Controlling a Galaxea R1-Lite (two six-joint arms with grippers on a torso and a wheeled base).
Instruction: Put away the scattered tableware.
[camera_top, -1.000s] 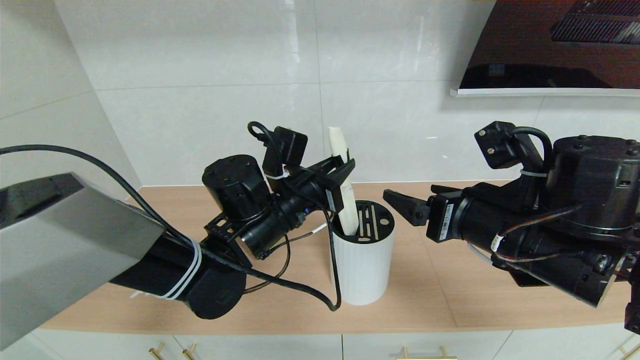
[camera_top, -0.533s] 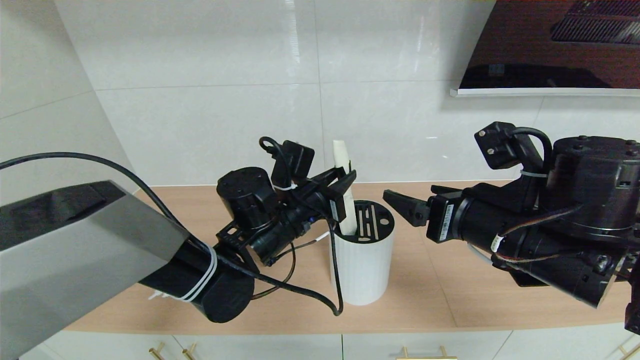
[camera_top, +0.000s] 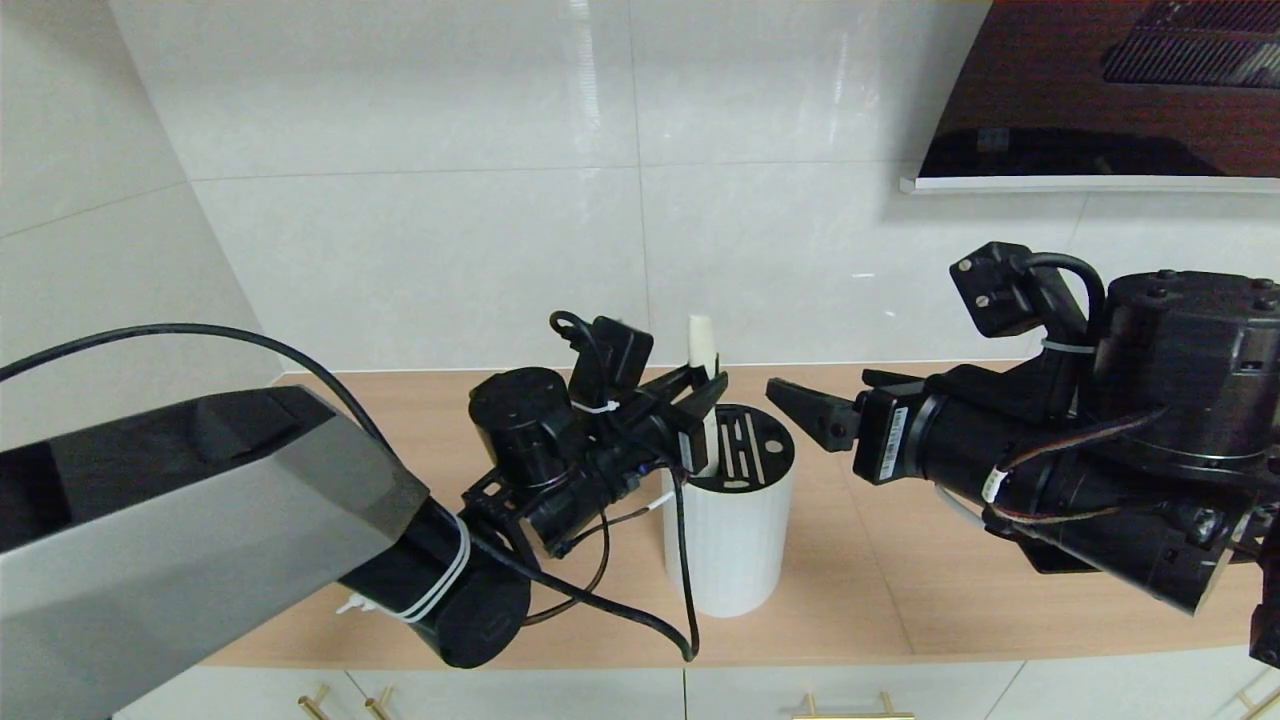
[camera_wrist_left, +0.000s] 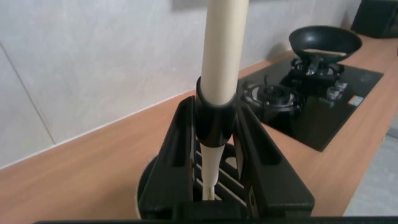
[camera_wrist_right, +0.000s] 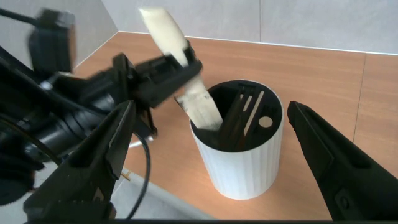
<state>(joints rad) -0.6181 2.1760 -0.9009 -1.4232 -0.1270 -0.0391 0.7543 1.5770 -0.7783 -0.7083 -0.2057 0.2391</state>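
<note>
A white ribbed utensil holder (camera_top: 735, 545) with a black slotted lid stands on the wooden counter (camera_top: 900, 590). My left gripper (camera_top: 700, 400) is shut on a cream-coloured utensil (camera_top: 703, 345) held upright, its lower end down in a lid slot. The left wrist view shows the utensil's handle (camera_wrist_left: 222, 50) clamped in my left gripper (camera_wrist_left: 214, 124), just above the holder (camera_wrist_left: 146, 190). My right gripper (camera_top: 835, 395) hovers open just right of the holder. From the right wrist, the holder (camera_wrist_right: 239, 171) sits between the spread right fingers (camera_wrist_right: 102, 158), with the utensil (camera_wrist_right: 171, 40) leaning in from my left gripper (camera_wrist_right: 168, 74).
White tiled wall runs behind the counter, and a dark range hood (camera_top: 1100, 90) hangs at upper right. A gas stove (camera_wrist_left: 311, 93) with a black pan (camera_wrist_left: 324, 38) lies farther along the counter. Cabinet handles (camera_top: 850, 712) line the front edge below.
My left gripper has moved down and slightly right, pushing the cream utensil deeper into the holder so less of it stands above the lid. The right arm has stayed still.
</note>
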